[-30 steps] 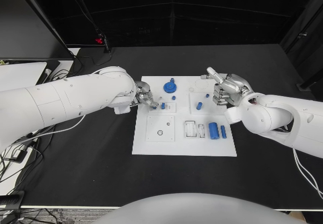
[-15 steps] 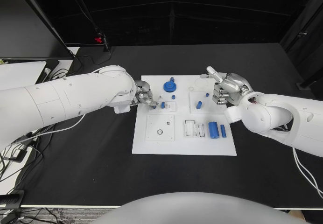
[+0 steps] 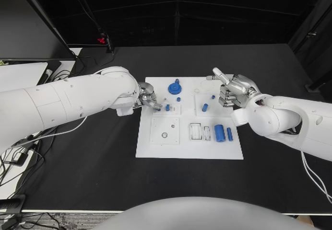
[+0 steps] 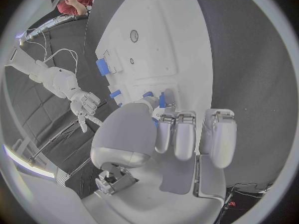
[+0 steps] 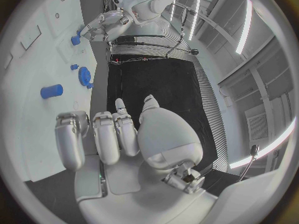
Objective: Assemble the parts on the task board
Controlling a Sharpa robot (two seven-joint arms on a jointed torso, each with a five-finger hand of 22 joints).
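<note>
Hand first: my left hand [image 3: 147, 99] sits at the left edge of the task board [image 3: 159, 148], fingers curled down around a small blue peg [image 3: 167, 108]. From my left wrist view the fingertips [image 4: 164, 115] close on that peg [image 4: 162, 99], so I judge I am pinching it upright to seat it in its socket; whether it is fully home I cannot tell. Low and close like this, my wrist keeps the peg square to the plate.

My right hand [image 3: 234, 91] is over the board's upper right corner, fingers bent inward with one pale finger pointing away. I see nothing in it in my right wrist view [image 5: 118, 134], so I take it as closed on nothing, parked clear of the working side.

Nearest me, the board is a flat matt white plate on the black bench [image 3: 83, 167], with shallow cut-outs. A stout blue cylinder [image 3: 219, 133] lies on its side there, beside a slimmer blue pin [image 3: 230, 134]; both look smooth moulded plastic and would roll if nudged. Farther up, another short blue peg [image 3: 205, 108] stands near my right hand. At the far edge sits a blue gear [image 3: 175, 89], toothed and round, with a hub rising from its middle.
</note>
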